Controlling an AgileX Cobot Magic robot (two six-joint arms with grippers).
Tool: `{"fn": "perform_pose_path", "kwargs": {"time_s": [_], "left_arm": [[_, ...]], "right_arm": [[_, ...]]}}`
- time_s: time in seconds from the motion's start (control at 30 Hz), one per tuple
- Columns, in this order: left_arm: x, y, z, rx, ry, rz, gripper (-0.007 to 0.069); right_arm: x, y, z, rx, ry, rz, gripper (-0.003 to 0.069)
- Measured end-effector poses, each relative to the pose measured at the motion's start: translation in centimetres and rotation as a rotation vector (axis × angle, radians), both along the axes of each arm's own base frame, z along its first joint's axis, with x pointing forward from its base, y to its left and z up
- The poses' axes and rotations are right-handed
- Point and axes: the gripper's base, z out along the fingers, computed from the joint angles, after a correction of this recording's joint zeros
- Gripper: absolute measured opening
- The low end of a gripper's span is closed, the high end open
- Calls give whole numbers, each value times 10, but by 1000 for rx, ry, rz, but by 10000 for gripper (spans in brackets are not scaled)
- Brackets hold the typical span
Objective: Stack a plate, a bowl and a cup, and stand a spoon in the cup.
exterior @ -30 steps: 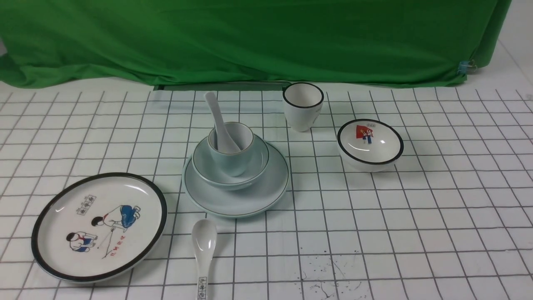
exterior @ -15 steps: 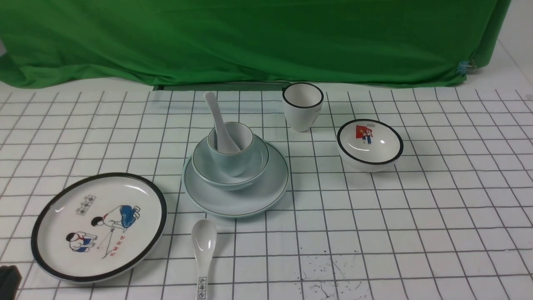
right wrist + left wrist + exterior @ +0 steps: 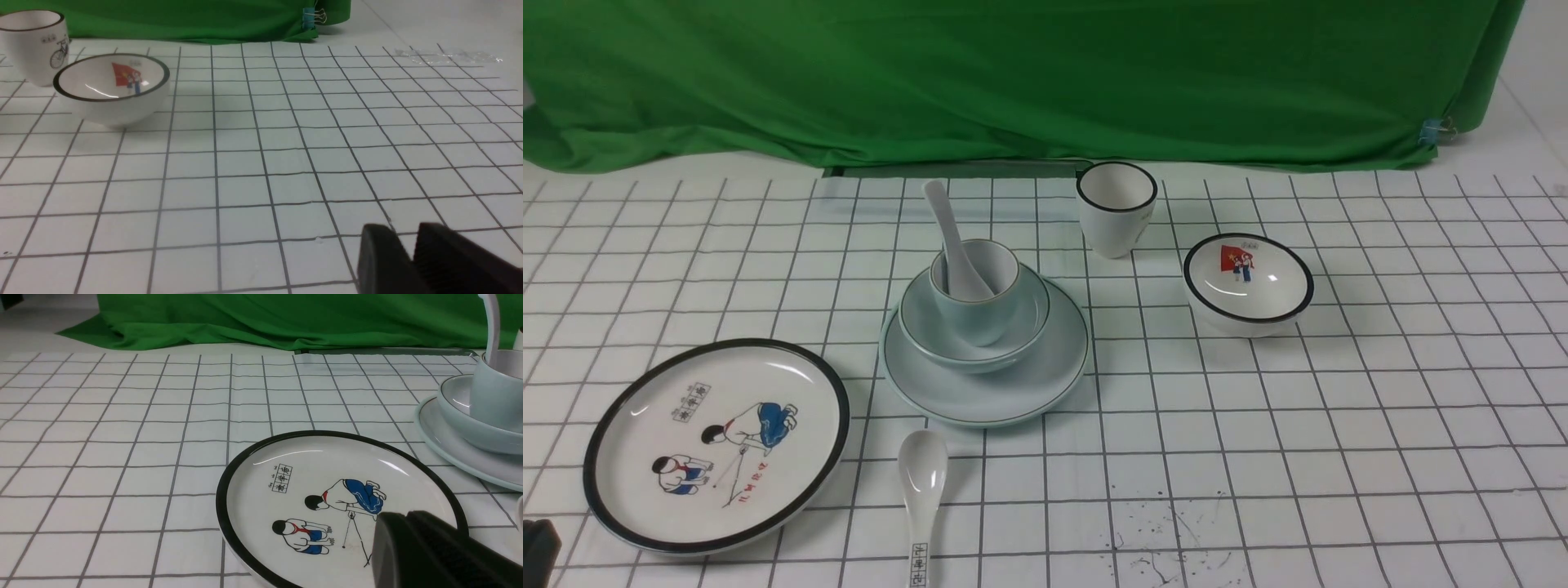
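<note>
Neatly stacked in front view — spoon (image 3: 964,265) in cup (image 3: 977,306), cup in bowl (image 3: 915,314), bowl on plate (image 3: 1045,380).
Left wrist: left end effector (image 3: 408,516) closed, empty — right wrist: right end effector (image 3: 410,230) slightly parted, empty.

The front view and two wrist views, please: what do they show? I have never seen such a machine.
This robot has two arms. One camera looks forward from between them; each wrist carries another. On the white gridded surface, a pale plate carries a pale bowl, which holds a pale cup with a plain spoon standing in it. Nearby are a cartoon plate, lettered spoon, black-rimmed cup and black-rimmed bowl. The left gripper is shut, the right gripper slightly open; both are empty.
</note>
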Motion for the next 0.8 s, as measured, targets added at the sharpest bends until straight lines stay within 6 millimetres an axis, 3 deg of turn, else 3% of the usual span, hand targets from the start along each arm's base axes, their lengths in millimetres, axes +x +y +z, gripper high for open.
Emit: {"fn": "perform_pose_path", "kwargs": {"time_s": [0.8], "left_arm": [[0,0,0,23,1,0,-28]], "right_arm": [[0,0,0,0,-1,0,215]]}}
